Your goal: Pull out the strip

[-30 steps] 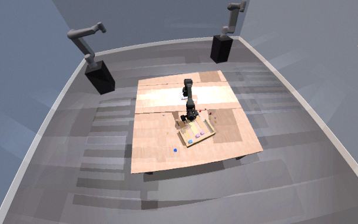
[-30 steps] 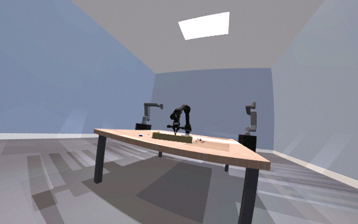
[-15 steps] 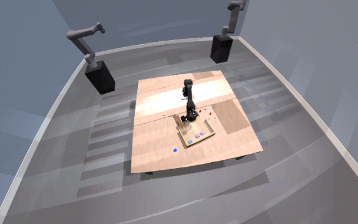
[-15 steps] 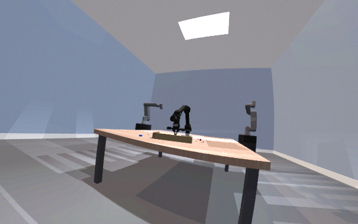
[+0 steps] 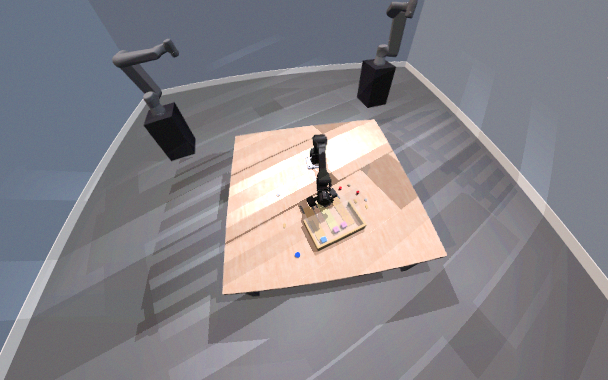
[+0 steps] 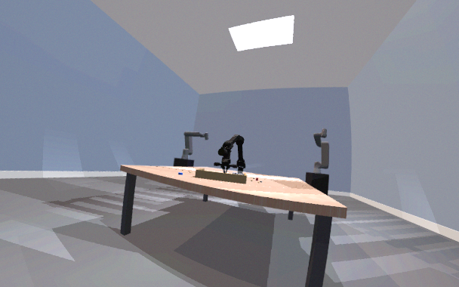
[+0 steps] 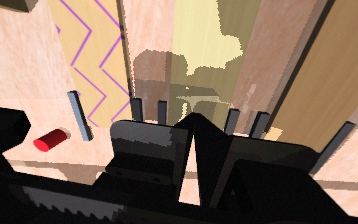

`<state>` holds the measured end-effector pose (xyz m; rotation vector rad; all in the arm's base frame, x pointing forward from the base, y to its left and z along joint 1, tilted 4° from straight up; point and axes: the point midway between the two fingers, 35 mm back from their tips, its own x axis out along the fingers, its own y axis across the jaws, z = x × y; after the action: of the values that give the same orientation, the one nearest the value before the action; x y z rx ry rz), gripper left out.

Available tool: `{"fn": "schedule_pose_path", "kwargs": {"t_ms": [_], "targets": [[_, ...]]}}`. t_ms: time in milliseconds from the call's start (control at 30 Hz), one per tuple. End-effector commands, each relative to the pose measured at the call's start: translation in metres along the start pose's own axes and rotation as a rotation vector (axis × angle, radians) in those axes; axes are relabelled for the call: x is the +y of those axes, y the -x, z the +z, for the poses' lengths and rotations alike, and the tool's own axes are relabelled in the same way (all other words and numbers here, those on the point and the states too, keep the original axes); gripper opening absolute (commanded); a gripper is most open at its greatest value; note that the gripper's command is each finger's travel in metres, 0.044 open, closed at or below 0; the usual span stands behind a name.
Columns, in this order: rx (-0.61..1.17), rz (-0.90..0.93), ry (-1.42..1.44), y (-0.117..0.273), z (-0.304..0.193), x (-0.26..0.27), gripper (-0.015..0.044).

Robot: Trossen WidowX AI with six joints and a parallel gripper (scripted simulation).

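Pale wood grain and slanting bands of sunlight cover the tabletop, and a black arm is bent over it. Its gripper points down, fingers drawn together at the tips, with nothing I can see held in them.

Right by the gripper, a pale yellow strip runs away ahead of the fingertips. A strip with purple zigzags lies to its left, and a tan strip to its right. Short grey bars flank their near ends. Closer in on the left is a red cylinder, tipped on its side.

Ahead of the gripper sits a shallow wooden tray. Two pink cubes are toward its far side, and a blue cube is farther right; any label is too small for me to read, so I can't tell which is the labelled one. Past the tray, also to the right, rests a blue disc.

Well behind the gripper, two grey arms stand on black pedestals near the blue walls.
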<state>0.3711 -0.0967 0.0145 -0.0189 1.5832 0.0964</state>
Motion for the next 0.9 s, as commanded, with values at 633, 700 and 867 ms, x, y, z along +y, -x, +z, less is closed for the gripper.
{"fn": "schedule_pose_path", "kwargs": {"t_ms": [633, 700, 867], "targets": [[0.000, -0.005, -0.003, -0.0025, 0.0002, -0.0007, 0.0000], [0.000, -0.005, -0.003, -0.0027, 0.0002, -0.0007, 0.0000], [0.000, -0.005, -0.003, -0.0032, 0.0002, -0.0007, 0.0000]]}}
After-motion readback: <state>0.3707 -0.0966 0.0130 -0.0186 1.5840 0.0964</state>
